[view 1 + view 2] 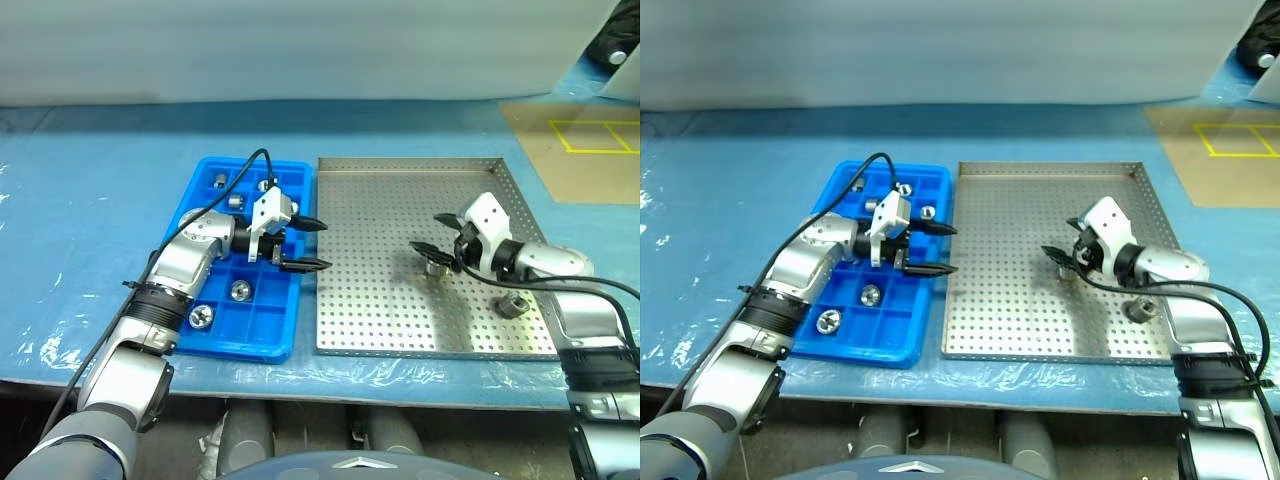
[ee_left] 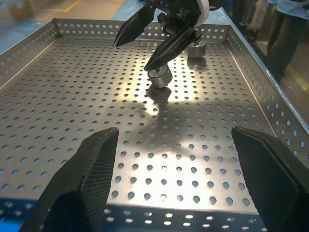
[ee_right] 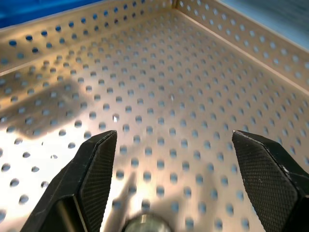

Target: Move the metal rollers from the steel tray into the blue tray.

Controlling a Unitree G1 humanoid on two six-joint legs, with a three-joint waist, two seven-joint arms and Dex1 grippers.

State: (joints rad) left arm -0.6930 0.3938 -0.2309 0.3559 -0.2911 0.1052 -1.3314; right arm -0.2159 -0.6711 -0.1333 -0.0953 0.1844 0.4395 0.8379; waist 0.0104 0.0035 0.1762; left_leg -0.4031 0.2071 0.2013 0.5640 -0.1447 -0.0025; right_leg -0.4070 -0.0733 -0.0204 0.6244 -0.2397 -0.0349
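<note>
My arms were silver-grey metal shells with black ribbed rings at the joints. A black cable ran loose along each forearm to the wrist. My left gripper and right gripper each had a white block behind two black, tapering fingers. Close up, the fingers were broad and wedge-shaped, with a fine cross-hatched grip texture on their inner faces.

Two trays sit on the table: one blue tray and one steel tray. Eight rollers show in all. Six lie in the blue tray, and two in the steel tray. Two claws, the left and the right.
</note>
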